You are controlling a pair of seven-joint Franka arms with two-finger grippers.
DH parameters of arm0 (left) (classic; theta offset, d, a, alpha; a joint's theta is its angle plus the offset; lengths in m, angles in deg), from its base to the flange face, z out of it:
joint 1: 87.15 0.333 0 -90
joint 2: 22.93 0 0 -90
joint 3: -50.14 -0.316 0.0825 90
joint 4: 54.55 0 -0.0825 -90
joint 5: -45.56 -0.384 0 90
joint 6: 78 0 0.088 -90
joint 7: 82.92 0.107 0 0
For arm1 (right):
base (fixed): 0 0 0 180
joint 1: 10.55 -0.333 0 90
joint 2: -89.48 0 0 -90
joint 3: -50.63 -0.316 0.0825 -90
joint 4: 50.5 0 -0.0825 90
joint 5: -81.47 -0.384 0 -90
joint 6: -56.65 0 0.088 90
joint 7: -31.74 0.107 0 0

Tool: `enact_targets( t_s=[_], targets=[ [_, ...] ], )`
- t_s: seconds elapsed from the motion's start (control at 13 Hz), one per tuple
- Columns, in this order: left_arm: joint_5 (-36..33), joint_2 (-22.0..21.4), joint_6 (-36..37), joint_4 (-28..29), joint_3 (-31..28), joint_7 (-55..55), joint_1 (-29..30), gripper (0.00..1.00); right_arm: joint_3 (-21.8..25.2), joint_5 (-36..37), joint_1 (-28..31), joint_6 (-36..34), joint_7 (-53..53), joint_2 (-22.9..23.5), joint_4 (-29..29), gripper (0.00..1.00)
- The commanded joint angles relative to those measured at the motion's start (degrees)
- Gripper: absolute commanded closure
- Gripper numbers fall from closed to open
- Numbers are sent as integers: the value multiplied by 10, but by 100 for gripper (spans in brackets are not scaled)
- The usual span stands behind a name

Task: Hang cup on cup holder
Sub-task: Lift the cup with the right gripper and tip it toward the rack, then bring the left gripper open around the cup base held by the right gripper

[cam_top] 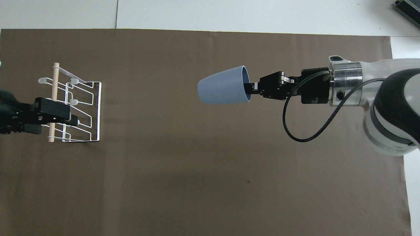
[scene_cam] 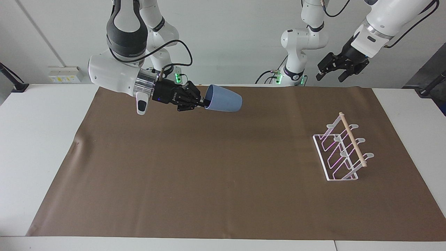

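Observation:
The light-blue cup (scene_cam: 224, 99) is held on its side in the air, base pointing toward the left arm's end of the table. My right gripper (scene_cam: 204, 103) is shut on its rim, one finger inside the mouth; it also shows in the overhead view (cam_top: 248, 90) with the cup (cam_top: 221, 90). The white wire cup holder (scene_cam: 343, 150) with its wooden dowel stands on the mat toward the left arm's end and holds nothing. My left gripper (scene_cam: 331, 74) is open and empty, high in the air; in the overhead view it (cam_top: 67, 115) covers part of the holder (cam_top: 88, 108).
A brown mat (scene_cam: 223, 174) covers most of the white table (scene_cam: 38, 139). A black cable (cam_top: 295, 127) loops under my right wrist. Nothing else lies on the mat.

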State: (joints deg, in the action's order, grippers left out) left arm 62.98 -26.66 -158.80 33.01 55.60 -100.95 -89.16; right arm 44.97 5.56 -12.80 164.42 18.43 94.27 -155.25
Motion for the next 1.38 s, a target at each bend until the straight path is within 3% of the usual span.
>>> enact_targets(
  t_s=[0.0,0.38,0.61,0.92,1.3],
  targets=[
    [61,34,14,-50,10,-113,-3,0,-1,-100,-5,9,-4,-34,-54,100],
    [159,34,-96,-47,38,-369,-5,0,-1,-167,-27,16,-7,-50,-81,100],
    [164,29,-144,-29,72,-484,-7,0,-1,-223,-44,37,-8,-68,-118,100],
    [163,26,-226,-11,77,-686,-47,0,-1,-270,-73,39,-30,-59,-135,100],
    [155,28,-297,0,77,-864,-73,0,-1,-270,-74,40,-41,-58,-142,100]
  ],
)
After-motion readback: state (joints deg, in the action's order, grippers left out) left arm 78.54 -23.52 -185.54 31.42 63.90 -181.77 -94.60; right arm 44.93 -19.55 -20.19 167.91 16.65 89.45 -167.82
